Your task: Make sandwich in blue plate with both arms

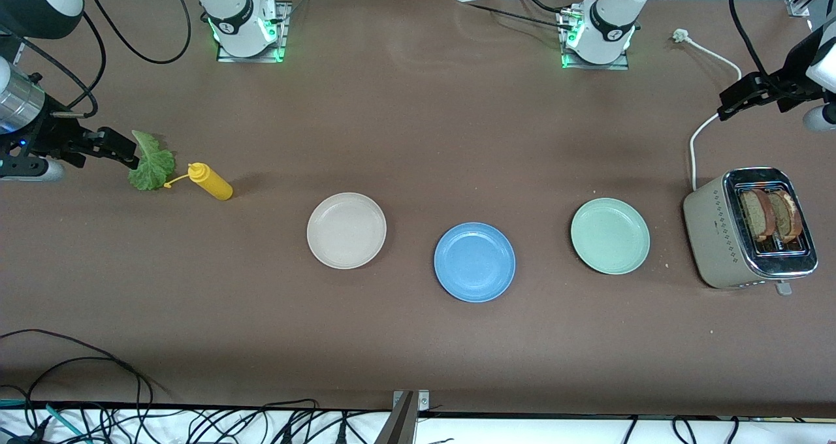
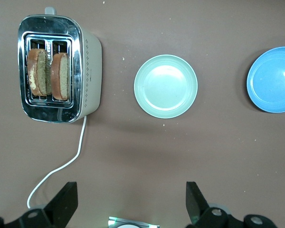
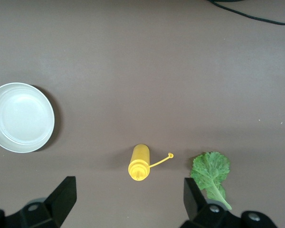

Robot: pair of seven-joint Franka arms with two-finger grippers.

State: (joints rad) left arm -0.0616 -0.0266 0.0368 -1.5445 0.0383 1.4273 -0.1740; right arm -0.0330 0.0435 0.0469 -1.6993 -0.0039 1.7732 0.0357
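Both claws gape empty: left claw (image 2: 128,204) above the toaster's cord (image 2: 61,168), right claw (image 3: 128,202) over lettuce (image 3: 211,173); blue plate (image 1: 475,262) bare.

A wide brown matte surface (image 1: 418,124) fills the scene under even light. Black cables (image 1: 196,424) tangle on a white strip along its edge nearest the front camera.
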